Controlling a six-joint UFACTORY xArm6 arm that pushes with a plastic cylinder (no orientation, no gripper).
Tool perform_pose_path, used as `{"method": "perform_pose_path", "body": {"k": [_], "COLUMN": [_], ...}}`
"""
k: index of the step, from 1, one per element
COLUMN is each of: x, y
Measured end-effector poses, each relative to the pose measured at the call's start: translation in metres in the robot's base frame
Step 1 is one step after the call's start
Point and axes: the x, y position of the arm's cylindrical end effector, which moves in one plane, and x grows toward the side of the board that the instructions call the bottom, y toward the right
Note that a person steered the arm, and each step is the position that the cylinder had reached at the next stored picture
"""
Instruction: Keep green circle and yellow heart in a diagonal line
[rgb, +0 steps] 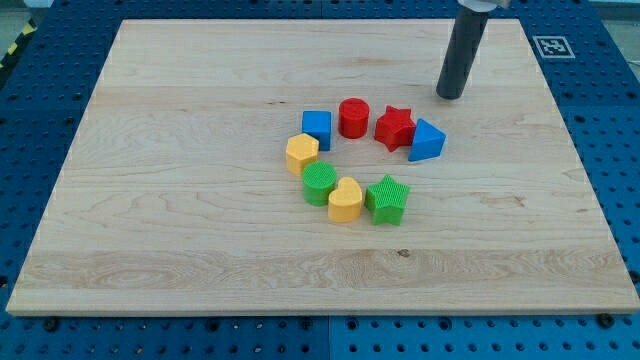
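Observation:
The green circle (319, 184) sits near the board's middle. The yellow heart (345, 200) touches it on its lower right, so the pair slants down to the view's right. My tip (452, 96) rests on the board toward the view's upper right, well apart from both, just above the blue triangle (426, 141).
A green star (387, 199) touches the yellow heart's right side. A yellow hexagon (302, 153) sits just above-left of the green circle. A blue cube (317, 128), red cylinder (353, 117) and red star (395, 127) form a row above. The wooden board (150, 200) lies on a blue pegboard.

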Motion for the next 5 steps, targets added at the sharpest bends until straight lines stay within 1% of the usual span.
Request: {"method": "perform_pose_path", "body": {"k": [2, 3, 4, 5], "x": [0.008, 0.027, 0.028, 0.027], "y": [0.000, -0.018, -0.049, -0.064]}}
